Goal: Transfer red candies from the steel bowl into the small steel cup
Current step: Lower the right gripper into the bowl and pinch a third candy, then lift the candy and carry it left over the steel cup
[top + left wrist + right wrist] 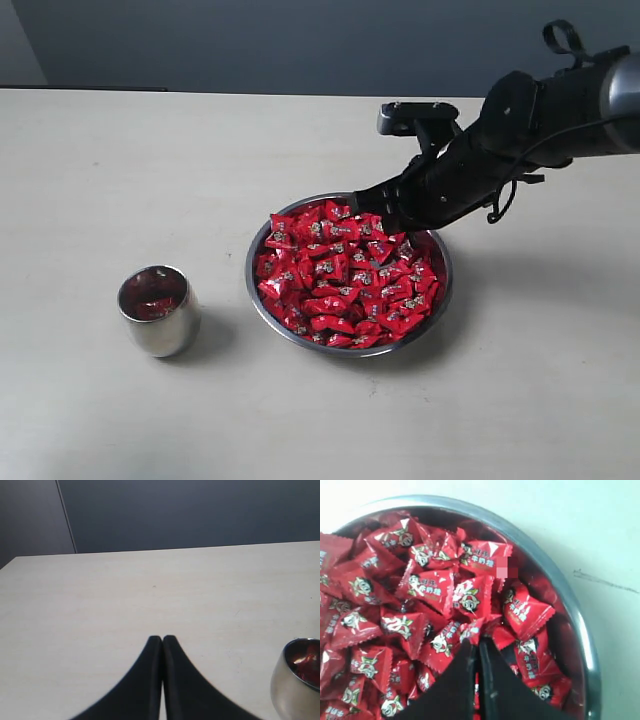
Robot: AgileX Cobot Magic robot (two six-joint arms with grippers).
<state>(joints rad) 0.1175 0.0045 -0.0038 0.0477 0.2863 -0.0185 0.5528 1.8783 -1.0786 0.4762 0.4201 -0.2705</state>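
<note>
The steel bowl (448, 272) sits mid-table, heaped with red candies (340, 275). My right gripper (385, 222) dips into the far right side of the heap. In the right wrist view its jaws (476, 642) are pressed together, with the crimped edge of a red candy (472, 630) pinched at the tips, near the bowl's rim (581, 630). The small steel cup (158, 310) stands upright left of the bowl, with red candy inside. My left gripper (162, 639) is shut and empty above bare table, the cup (295, 680) just beside it; it is outside the exterior view.
The right arm (540, 120) reaches in from the right edge over the pale table (120, 180). A dark wall runs behind the table's far edge.
</note>
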